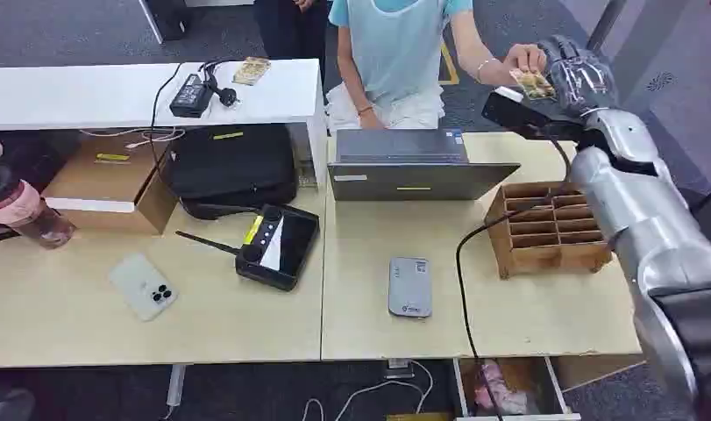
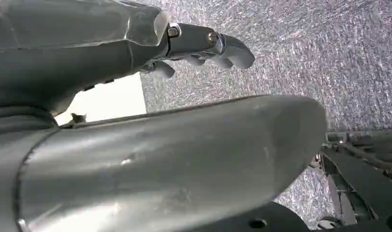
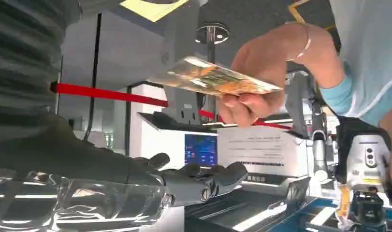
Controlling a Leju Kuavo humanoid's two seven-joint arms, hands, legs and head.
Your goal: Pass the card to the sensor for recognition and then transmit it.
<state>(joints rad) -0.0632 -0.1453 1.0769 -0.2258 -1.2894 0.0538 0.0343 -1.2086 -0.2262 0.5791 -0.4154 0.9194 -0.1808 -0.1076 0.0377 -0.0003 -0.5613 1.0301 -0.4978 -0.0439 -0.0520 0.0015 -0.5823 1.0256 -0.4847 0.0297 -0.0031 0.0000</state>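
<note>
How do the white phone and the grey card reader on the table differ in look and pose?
The white phone lies on the left desk, skewed to the table edge; the grey card reader lies on the right desk, squared to it. The phone is white with a dark camera cluster; the reader is grey with a small label. Both lie flat, untouched.

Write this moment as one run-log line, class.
stage: handover | card: gripped by person's hand | right hand: raised beside card, fingers open | left hand: hanging, holds nothing

Table (image 1: pixel 544 329): laptop (image 1: pixel 417 167) at the back, divided box (image 1: pixel 553 230) to its right, sensor (image 1: pixel 410 287) in front.
</note>
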